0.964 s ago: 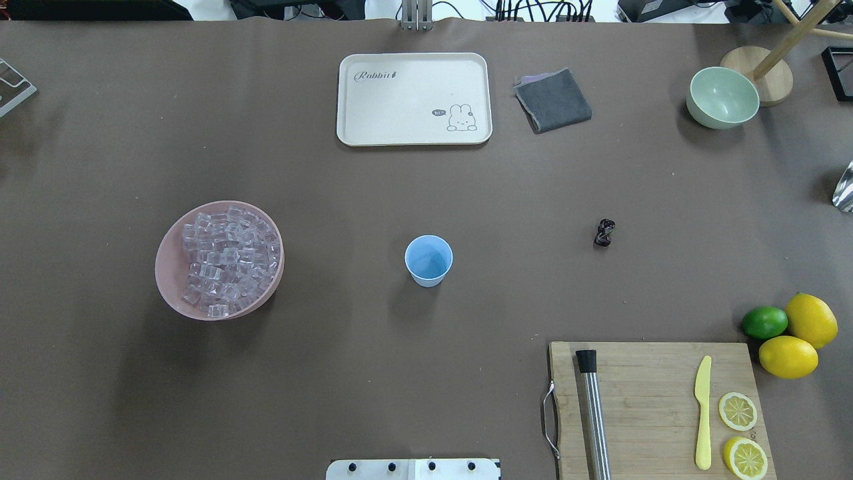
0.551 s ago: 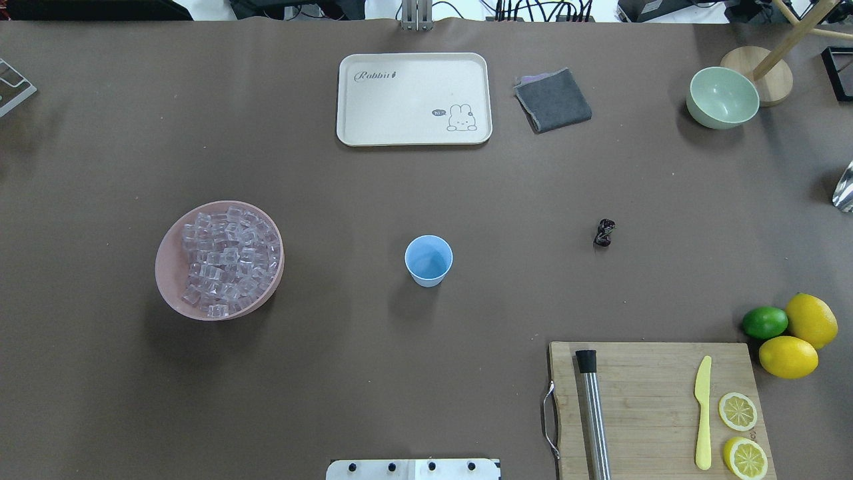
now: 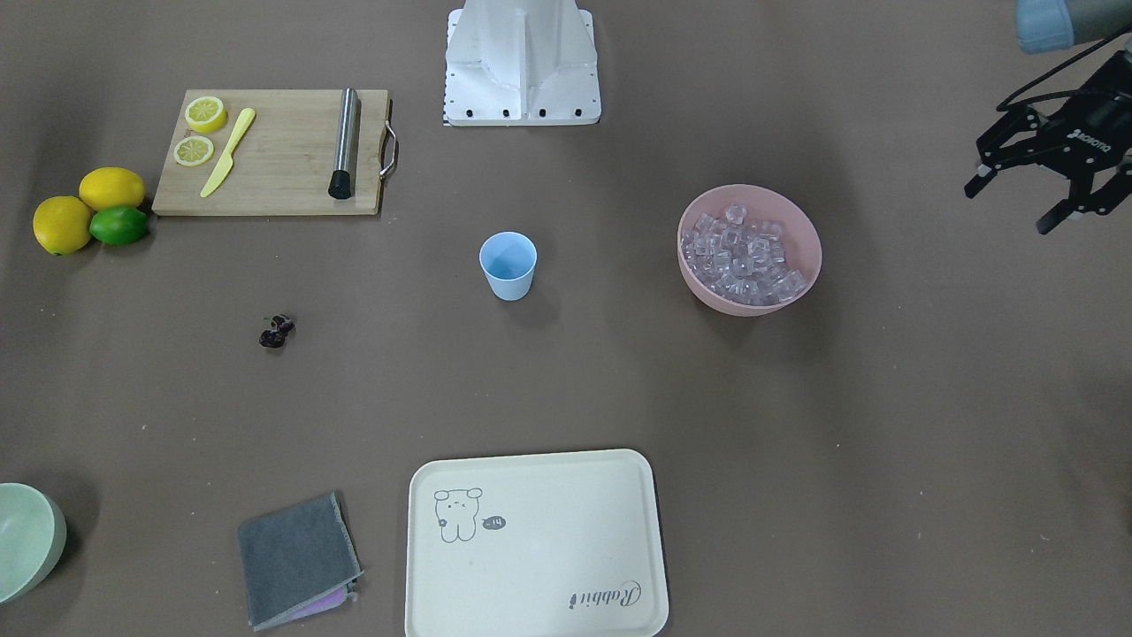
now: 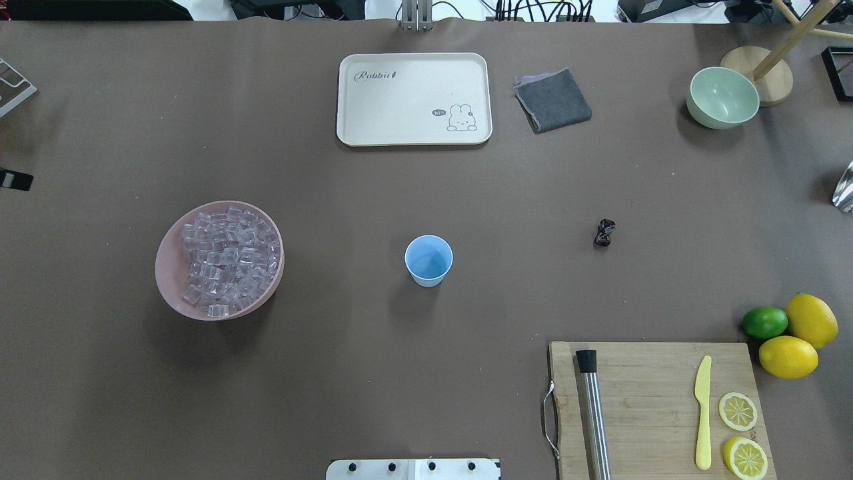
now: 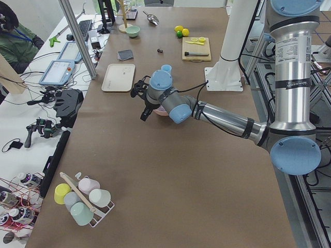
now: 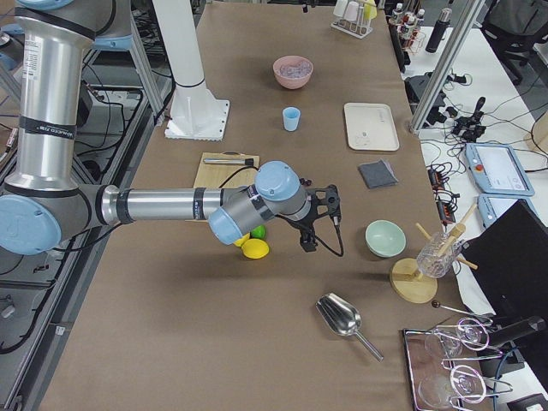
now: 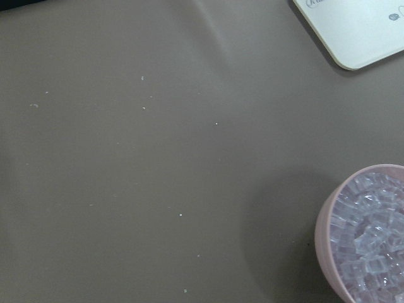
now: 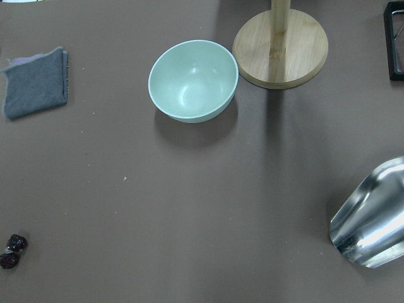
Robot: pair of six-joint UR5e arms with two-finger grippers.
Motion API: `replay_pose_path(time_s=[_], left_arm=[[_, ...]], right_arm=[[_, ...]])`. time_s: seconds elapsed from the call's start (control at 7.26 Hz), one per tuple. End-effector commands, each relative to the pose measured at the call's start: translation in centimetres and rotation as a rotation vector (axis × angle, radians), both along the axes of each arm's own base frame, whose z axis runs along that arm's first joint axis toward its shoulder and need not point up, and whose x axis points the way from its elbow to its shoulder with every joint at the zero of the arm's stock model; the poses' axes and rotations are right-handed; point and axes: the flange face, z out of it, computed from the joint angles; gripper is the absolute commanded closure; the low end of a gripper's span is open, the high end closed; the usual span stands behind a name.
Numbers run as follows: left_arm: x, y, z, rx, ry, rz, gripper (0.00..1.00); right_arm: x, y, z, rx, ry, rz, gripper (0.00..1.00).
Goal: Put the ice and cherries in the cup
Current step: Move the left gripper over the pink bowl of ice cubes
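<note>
Left gripper [image 3: 1011, 209] hangs spread and empty, apart from the ice [image 3: 739, 257]; right gripper [image 6: 323, 224] is also spread and empty

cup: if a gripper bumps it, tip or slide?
Probably tips: the cup is empty and looks like thin plastic, so likely light. It tapers to a narrower base, so a bump near the rim could topple it. A low push may just slide it.

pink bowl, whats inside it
The pink bowl holds a heap of clear ice cubes, piled close to its rim. Nothing else shows among them. The bowl's bottom, and anything that might lie under the heap, is covered by the cubes.
</note>
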Motion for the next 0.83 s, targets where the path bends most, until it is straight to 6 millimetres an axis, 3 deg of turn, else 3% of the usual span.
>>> replay_pose_path(time_s=[0.0,0.14,0.28,0.41,0.69], left_arm=[[7.8,2.9,-3.9,-0.04,0.005,-0.032,0.01],[12.6,3.7,-5.2,-0.04,-0.004,-0.071,0.01],[16.9,5.3,-5.4,-0.038,-0.027,-0.091,0.01],[19.4,6.3,-6.1,-0.044,-0.021,-0.103,0.02],[22.9,8.0,-5.3,-0.044,-0.088,-0.098,0.02]], right_arm=[[0.0,0.3,0.1,0.006,-0.001,0.0,0.0],[0.0,0.3,0.1,0.008,-0.001,0.0,0.0],[0.0,0.4,0.2,0.006,-0.001,0.0,0.0],[0.0,0.5,0.2,0.005,-0.001,0.0,0.0],[0.0,0.5,0.4,0.002,0.0,0.0,0.0]])
